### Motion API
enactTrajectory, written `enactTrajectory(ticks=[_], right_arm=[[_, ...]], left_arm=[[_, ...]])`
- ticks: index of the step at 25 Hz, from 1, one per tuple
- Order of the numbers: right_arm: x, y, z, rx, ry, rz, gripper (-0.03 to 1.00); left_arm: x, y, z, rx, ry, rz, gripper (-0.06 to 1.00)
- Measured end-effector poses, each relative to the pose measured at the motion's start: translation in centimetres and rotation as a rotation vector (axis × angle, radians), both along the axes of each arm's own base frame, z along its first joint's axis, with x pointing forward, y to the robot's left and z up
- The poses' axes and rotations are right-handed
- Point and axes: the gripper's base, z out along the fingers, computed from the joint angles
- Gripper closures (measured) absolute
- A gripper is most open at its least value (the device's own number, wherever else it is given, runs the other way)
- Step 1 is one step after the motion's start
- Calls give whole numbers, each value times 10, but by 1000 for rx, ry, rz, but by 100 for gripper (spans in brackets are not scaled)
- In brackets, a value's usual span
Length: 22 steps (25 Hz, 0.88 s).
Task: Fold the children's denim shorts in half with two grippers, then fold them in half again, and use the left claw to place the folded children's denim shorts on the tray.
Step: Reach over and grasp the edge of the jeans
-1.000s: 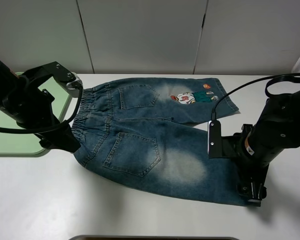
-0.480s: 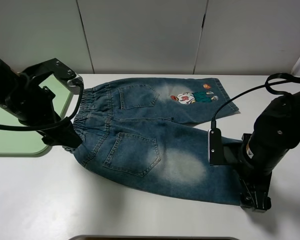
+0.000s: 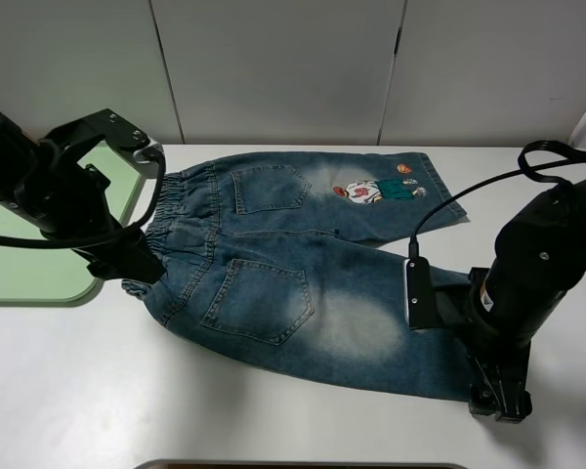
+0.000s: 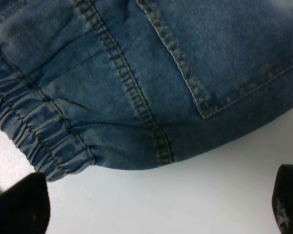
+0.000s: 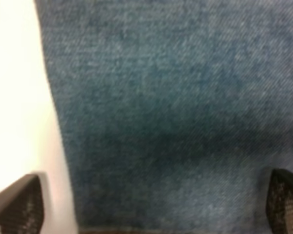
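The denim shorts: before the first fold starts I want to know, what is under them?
The denim shorts lie flat on the white table, which shows along their edges. Anything beneath the cloth itself is covered and cannot be seen.

Your high view is bright and evenly lit from above, sharp across the frame; the white table [image 3: 273, 420] looks flat and matte, and only faint, soft shadows edge the shorts [image 3: 303, 254]. Your left wrist view is well lit and a touch soft, though the stitching reads clearly. Your right wrist view is badly blurred: dim denim, with the table strip washed out to cream
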Motion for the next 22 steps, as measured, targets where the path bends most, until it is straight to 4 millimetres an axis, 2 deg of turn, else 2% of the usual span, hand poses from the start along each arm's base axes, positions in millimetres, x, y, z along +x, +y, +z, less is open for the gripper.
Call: enactTrajectory(ticks=[3,5,10,17,18,20,22], right_arm=[[1,0,-1,9,-17,9,28],[-1,-2,-4,-4,-26,53,35],[-6,-6,-9,-16,-23,90,40],[-4,-6,-17,-44,16,88,72],[-4,-6,-17,-44,16,88,72],[-3,-6,-18,-50,17,97,80],[-2,-6,-18,-51,14,100,84]], left_arm=[[1,0,0,-8,-5,6,4],[1,0,0,-8,-4,5,4],[0,-1,0,-10,-4,5,4],[1,-1,0,-13,-5,7,4],[1,-1,0,-12,-5,6,4],[1,-1,0,-12,-5,6,4],[1,-1,1,-13,-5,7,4]])
